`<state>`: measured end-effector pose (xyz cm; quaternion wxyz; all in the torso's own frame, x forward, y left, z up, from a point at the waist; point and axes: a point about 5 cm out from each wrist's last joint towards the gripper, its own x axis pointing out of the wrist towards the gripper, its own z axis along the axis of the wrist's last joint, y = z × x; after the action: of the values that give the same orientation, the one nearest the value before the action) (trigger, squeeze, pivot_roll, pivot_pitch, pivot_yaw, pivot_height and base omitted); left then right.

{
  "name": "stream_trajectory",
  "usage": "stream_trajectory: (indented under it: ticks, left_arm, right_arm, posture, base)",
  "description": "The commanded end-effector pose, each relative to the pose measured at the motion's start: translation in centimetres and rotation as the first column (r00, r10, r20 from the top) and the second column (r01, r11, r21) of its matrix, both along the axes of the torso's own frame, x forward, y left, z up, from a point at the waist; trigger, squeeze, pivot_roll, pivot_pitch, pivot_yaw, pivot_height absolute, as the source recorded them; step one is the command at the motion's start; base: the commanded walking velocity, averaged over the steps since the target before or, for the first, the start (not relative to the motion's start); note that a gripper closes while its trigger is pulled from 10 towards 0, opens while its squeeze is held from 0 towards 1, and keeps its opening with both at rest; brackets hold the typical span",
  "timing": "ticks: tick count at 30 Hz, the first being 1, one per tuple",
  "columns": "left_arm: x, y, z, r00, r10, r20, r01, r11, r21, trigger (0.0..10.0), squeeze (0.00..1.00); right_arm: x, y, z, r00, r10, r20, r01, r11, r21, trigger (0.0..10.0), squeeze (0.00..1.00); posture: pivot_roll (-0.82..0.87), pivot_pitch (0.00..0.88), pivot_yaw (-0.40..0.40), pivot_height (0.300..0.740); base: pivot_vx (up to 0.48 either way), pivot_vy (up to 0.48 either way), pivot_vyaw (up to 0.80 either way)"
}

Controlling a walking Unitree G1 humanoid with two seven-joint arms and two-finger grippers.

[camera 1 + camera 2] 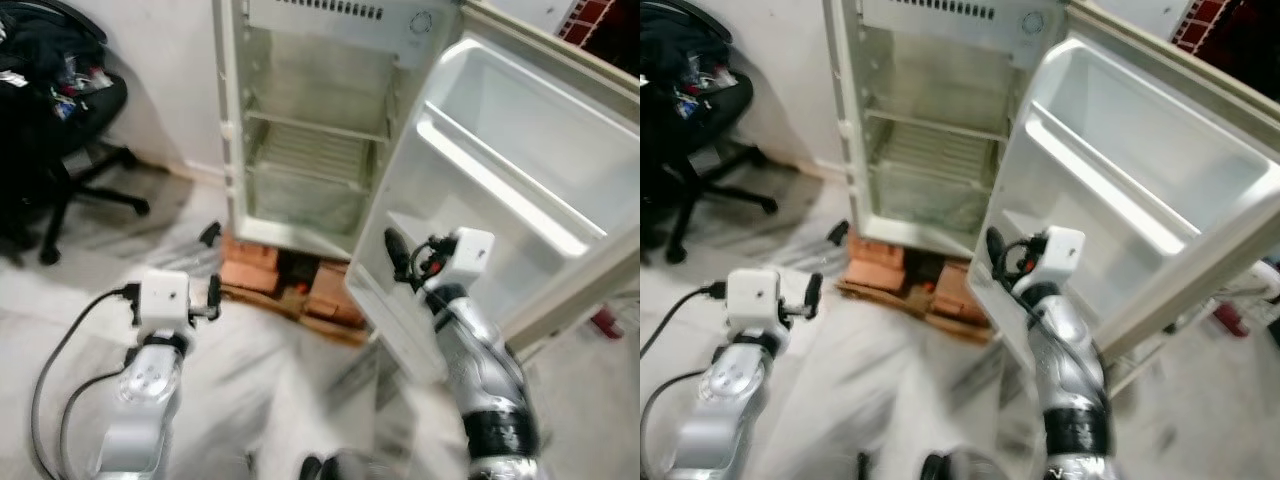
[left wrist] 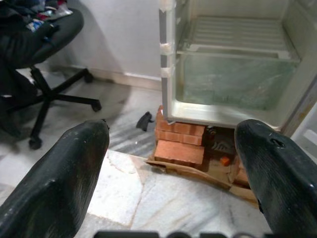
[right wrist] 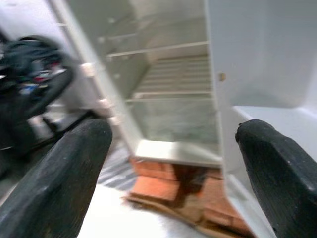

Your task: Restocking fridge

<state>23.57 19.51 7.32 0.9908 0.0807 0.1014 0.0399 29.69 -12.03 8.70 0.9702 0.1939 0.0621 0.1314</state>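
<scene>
White fridge [image 1: 310, 120] stood open on red bricks [image 1: 250, 265], left gripper [image 2: 173, 173] held spread before the bricks, right gripper [image 3: 173, 173] spread beside the fridge door [image 1: 520, 170], office chair [image 1: 60, 120] left of fridge.

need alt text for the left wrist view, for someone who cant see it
An open, empty white fridge stands propped on red bricks over a marble floor, seen between the left gripper's two black fingers, which are spread wide apart and hold nothing. A black office chair piled with clothes sits beside the fridge against a white wall.
</scene>
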Motion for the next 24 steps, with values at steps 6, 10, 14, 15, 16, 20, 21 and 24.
stream_trajectory:
  ticks: [6, 10, 14, 15, 16, 20, 21, 24]
  left_arm:
    - [0.1, -0.8, 0.1, 1.000, -0.027, 0.008, 0.027, 1.000, -0.005, 10.0, 0.00]
    - [0.1, -0.8, 0.1, 1.000, -0.028, 0.007, 0.028, 1.000, -0.007, 10.0, 0.00]
    - [0.1, -0.9, 0.0, 1.000, -0.029, 0.004, 0.029, 1.000, -0.009, 10.0, 0.00]
    - [0.1, -0.9, 0.0, 1.000, -0.029, 0.004, 0.029, 1.000, -0.009, 10.0, 0.00]
    - [0.1, -0.9, 0.0, 1.000, -0.030, 0.002, 0.030, 1.000, -0.009, 10.0, 0.00]
    - [0.0, -1.0, 0.1, 0.999, -0.037, 0.011, 0.037, 0.999, -0.015, 10.0, 0.00]
    - [-0.1, -0.9, 0.2, 0.999, -0.035, 0.017, 0.035, 0.999, -0.019, 10.0, 0.00]
    - [-0.3, -0.6, 0.2, 0.999, -0.027, 0.018, 0.027, 1.000, -0.015, 10.0, 0.00]
  right_arm:
    - [-0.7, 0.2, -0.5, 0.977, 0.209, -0.048, -0.205, 0.976, 0.078, 10.0, 0.00]
    - [-1.2, 0.0, -0.6, 0.941, 0.334, -0.056, -0.329, 0.941, 0.082, 10.0, 0.00]
    - [-1.7, -0.5, -0.7, 0.894, 0.443, -0.071, -0.437, 0.895, 0.085, 10.0, 0.00]
    - [-1.7, -0.5, -0.7, 0.894, 0.443, -0.071, -0.437, 0.895, 0.085, 10.0, 0.00]
    - [-1.8, -0.5, -0.6, 0.880, 0.471, -0.067, -0.464, 0.881, 0.092, 10.0, 0.00]
    - [-2.7, -0.6, -0.1, 0.793, 0.606, -0.063, -0.597, 0.794, 0.117, 10.0, 0.00]
    - [-3.2, -0.7, 0.0, 0.752, 0.656, -0.060, -0.648, 0.753, 0.112, 10.0, 0.00]
    - [-3.4, -1.2, -0.3, 0.714, 0.696, -0.076, -0.693, 0.718, 0.065, 10.0, 0.00]
  posture:
    - [0.07, 0.076, -0.093, 0.740]
    - [0.07, 0.076, -0.093, 0.740]
    - [0.06, 0.080, -0.092, 0.740]
    - [0.06, 0.080, -0.092, 0.740]
    - [0.06, 0.080, -0.092, 0.740]
    - [0.06, 0.082, -0.088, 0.740]
    - [0.06, 0.083, -0.087, 0.740]
    - [0.07, 0.084, -0.086, 0.740]
  base:
    - [0.000, -0.453, 0.00]
    - [0.000, -0.450, 0.00]
    - [0.000, -0.449, 0.00]
    - [0.000, -0.446, 0.00]
    - [0.000, -0.442, 0.00]
    - [0.000, -0.111, 0.00]
    - [0.000, 0.000, 0.00]
    - [0.000, 0.000, 0.00]
